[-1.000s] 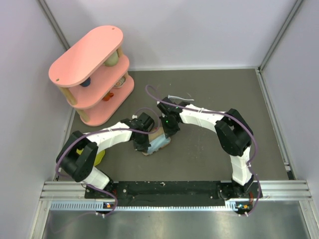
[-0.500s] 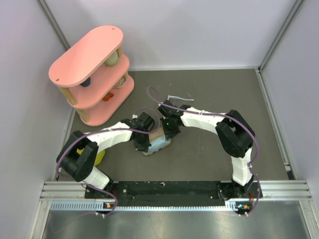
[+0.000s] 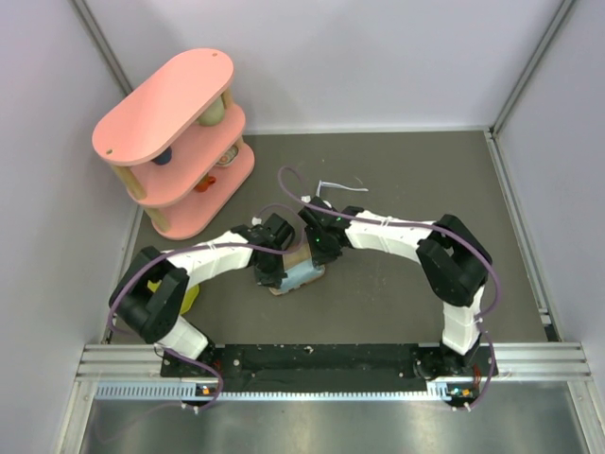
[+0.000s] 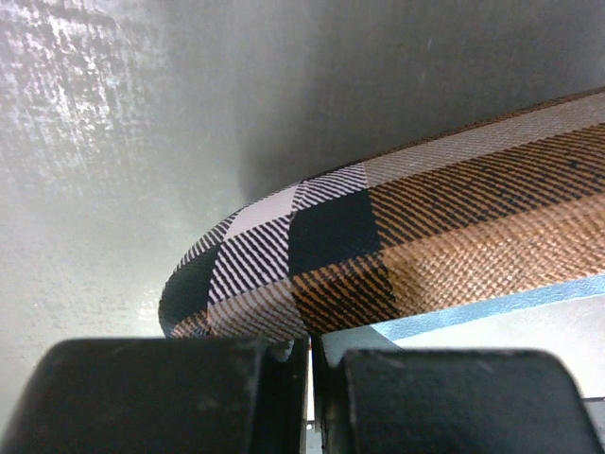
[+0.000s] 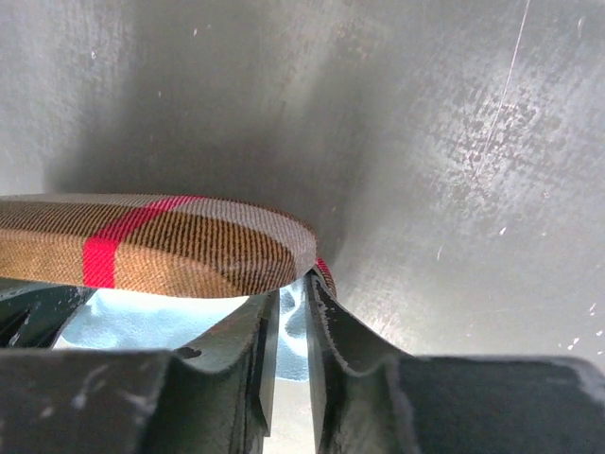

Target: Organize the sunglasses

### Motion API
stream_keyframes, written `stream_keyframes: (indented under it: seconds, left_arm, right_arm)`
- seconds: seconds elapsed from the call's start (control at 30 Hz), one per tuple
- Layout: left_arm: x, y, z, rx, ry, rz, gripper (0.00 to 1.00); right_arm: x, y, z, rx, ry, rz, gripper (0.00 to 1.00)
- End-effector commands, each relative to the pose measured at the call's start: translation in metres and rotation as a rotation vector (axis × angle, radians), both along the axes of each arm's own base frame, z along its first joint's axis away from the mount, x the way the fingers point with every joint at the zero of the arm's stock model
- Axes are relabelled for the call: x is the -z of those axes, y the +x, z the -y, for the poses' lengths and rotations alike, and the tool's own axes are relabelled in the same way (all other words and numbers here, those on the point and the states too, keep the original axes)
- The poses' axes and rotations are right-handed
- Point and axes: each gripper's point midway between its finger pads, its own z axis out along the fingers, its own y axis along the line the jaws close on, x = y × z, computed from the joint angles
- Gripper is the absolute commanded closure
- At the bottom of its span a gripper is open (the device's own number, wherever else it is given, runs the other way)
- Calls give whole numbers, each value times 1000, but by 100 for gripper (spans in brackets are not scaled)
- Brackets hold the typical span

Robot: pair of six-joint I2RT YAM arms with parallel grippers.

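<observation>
The sunglasses, a thin white wire frame, lie on the dark table behind the arms, with neither gripper touching them. The brown plaid case stands open in the middle with a light blue cloth inside. My left gripper is shut at the case's left end, under the plaid lid; whether it pinches the rim is unclear. My right gripper is at the right end. Its jaws stand slightly open below the lid, and the blue cloth shows in the gap.
A pink three-tier shelf holding small items stands at the back left. A yellow object lies beside the left arm. White walls close in the table on the left, back and right.
The right wrist has slid a little nearer to the case, and its jaws have parted from shut to a narrow gap. The left arm has not moved.
</observation>
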Motion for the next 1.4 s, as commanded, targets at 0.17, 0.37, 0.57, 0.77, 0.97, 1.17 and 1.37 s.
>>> stream_keyframes:
  seconds: [0.17, 0.37, 0.57, 0.77, 0.97, 1.17, 1.37]
  left_arm:
    - [36, -14, -23, 13, 147, -54, 100]
    - [38, -13, -22, 23, 156, -55, 100]
    - [37, -13, -21, 29, 155, -53, 100]
    - [37, -13, -20, 31, 154, -54, 100]
    - [37, -14, -19, 28, 151, -56, 100]
    - [36, -14, -17, 24, 146, -54, 100]
    - [35, -13, -17, 19, 144, -53, 100]
  right_arm:
    - [-23, 13, 34, 77, -76, 129, 74]
    - [-41, 10, 32, 79, -14, 159, 78]
    - [-42, -1, 7, -17, 121, 127, 92]
    - [-44, -11, -12, -85, 174, 137, 98]
    - [-37, -21, -25, -129, 213, 101, 99]
    - [-15, -26, -34, -148, 237, 54, 100]
    - [7, -28, -27, -139, 188, 40, 100]
